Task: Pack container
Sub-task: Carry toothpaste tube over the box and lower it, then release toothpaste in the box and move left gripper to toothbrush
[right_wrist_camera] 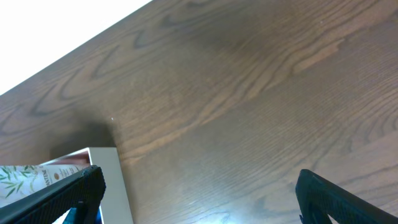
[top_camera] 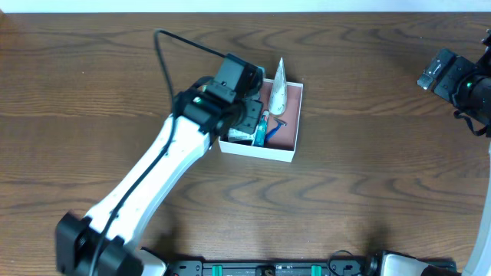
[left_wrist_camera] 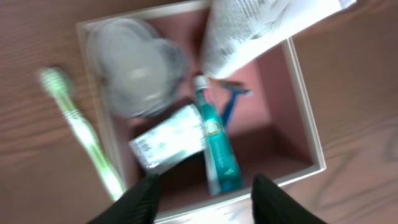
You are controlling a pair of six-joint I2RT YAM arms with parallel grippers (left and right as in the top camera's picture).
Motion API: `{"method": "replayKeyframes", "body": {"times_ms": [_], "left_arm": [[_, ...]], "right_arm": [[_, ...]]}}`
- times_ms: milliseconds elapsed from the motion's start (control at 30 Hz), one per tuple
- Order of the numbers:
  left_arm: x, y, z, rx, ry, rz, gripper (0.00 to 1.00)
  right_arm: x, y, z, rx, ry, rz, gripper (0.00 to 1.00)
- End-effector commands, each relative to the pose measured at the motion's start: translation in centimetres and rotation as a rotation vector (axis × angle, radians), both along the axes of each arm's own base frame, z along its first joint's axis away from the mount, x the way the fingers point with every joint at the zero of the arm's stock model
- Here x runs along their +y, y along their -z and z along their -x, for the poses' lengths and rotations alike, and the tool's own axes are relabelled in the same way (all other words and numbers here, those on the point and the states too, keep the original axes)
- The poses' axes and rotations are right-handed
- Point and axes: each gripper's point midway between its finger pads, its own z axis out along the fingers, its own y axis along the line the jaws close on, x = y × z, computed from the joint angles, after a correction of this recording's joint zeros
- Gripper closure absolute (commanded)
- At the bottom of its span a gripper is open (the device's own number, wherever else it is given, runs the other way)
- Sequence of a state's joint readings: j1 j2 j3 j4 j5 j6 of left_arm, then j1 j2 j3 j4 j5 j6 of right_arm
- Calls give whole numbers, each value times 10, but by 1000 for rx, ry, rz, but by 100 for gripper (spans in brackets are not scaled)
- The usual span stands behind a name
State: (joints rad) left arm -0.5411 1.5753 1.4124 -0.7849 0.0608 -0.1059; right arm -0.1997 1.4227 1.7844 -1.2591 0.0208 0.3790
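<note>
We find the container [top_camera: 261,153] a little above the centre of the overhead frame, on the desk [top_camera: 368,207]. Its reddish floor is already crowded with a teal tube [left_wrist_camera: 217,143], a blue razor [left_wrist_camera: 231,102], a green-and-white carton [left_wrist_camera: 169,144], a clear plastic piece [left_wrist_camera: 134,65] and a white tube [left_wrist_camera: 261,31] that leans out over the upper rim. Just beside its left wall in the left wrist view, a green toothbrush [left_wrist_camera: 84,134] lies on the wood, outside. The left claw [left_wrist_camera: 208,205] hangs over the box's left half, jaws spread and empty. We judge the toothbrush comes next: shift left clear of the wall, turn the jaws across the handle, pinch mid-handle, then lay it along the barer right side. The right claw [right_wrist_camera: 199,199], likewise spread and empty, sits at the upper right of the overhead frame, well apart.
</note>
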Motion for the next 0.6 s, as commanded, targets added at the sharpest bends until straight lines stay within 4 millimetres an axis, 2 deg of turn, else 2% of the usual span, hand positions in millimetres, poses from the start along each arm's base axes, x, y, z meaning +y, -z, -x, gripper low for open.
{"method": "replayKeyframes", "body": {"times_ms": [0,167,267,333,400,567], "left_arm": [[48,-15,-10,-82,-135,-147,45],[103,11,-19,11,-305,-207,40],[125,39,-32,73,-390,-197,37],[122,63,-42,141,-373,-129,37],[110,87,-49,198,-270,-63,37],[109,133,-64,253,-235,-53,37]], "right_arm": [[-2,-1,1,-5,13,-7,1],[-2,-1,1,-5,13,-7,1],[-2,-1,1,-5,13,-7,1],[-2,-1,1,-5,13,-7,1],[-2,-1,1,-5,13,-7,1],[-2,-1,1,-5,13,-7,1]]}}
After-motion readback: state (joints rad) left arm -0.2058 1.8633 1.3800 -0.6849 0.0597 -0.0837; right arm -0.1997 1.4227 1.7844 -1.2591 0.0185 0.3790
